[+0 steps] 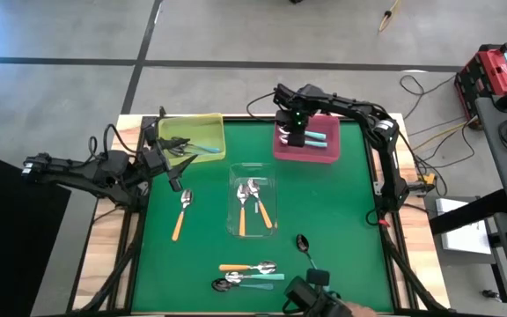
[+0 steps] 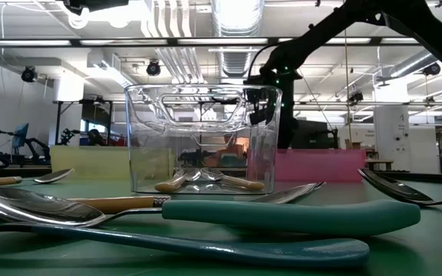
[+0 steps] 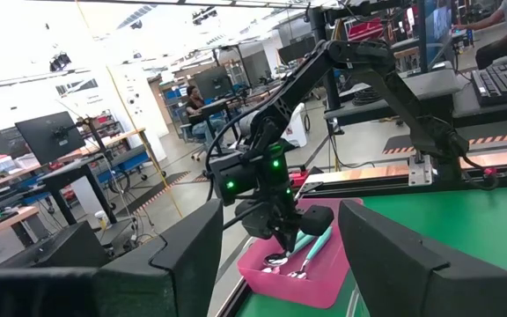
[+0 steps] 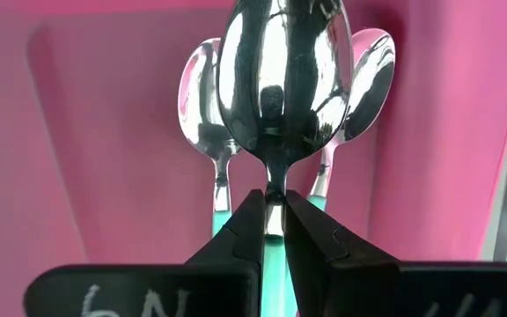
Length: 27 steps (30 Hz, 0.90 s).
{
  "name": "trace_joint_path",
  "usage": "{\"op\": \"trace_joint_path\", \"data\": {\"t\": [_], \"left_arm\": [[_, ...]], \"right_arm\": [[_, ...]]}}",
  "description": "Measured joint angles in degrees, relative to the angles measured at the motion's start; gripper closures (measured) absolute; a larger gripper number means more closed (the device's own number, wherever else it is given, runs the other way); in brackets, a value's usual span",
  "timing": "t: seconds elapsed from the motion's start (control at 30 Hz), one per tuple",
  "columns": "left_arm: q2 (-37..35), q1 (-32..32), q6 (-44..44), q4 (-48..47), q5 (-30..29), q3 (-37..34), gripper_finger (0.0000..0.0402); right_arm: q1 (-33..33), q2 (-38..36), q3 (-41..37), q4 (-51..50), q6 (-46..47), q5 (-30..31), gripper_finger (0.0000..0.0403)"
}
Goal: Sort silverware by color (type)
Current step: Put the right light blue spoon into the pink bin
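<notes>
Because teal-handled spoons belong together, the right gripper pinches a teal spoon over the pink tray; the left gripper hovers wide above the yellow tray.

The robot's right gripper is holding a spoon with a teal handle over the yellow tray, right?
Not quite. The right gripper does hold a teal-handled spoon, but over the pink tray, not the yellow one. The right wrist view shows pink tray walls and two more teal spoons lying beneath it.
</notes>
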Motion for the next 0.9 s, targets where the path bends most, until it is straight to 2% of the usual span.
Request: {"op": "trace_joint_path", "data": {"t": [0.9], "left_arm": [[0.0,0.0,0.4,0.0,0.0,0.0,0.0192]], "right_arm": [[-1.5,0.0,-2.2,3.2,-1.0,1.6,0.0385]]}}
